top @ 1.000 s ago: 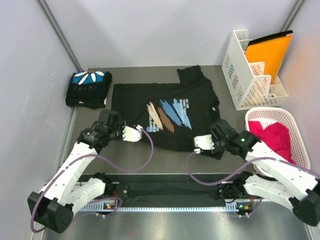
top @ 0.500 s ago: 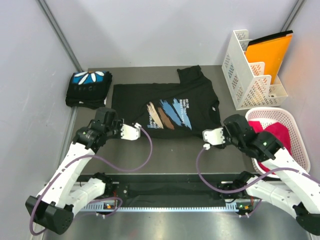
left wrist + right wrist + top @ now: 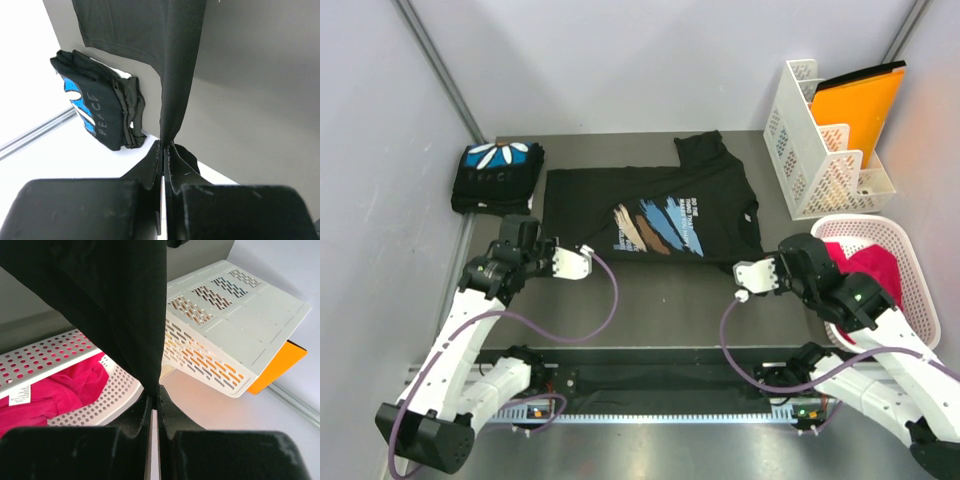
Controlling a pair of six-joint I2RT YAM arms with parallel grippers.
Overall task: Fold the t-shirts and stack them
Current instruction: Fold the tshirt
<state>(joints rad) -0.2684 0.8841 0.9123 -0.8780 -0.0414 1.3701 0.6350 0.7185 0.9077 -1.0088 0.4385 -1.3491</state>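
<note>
Two black t-shirts are lying on the grey table [image 3: 670,310]. At the far left, the folded t-shirt [image 3: 498,178] is sitting by the wall, showing a blue print with white petals. The left claw [image 3: 163,147] is clamping shut on the near hem of the spread t-shirt [image 3: 650,215], which is lying mid-table showing blue-and-tan brush strokes with white text. The right claw [image 3: 153,395] is pinching the same hem at its right corner. One white rack [image 3: 815,150] holding an orange folder [image 3: 860,105] and one white basket [image 3: 905,235] holding pink cloth [image 3: 865,270] are crowding the right edge.
</note>
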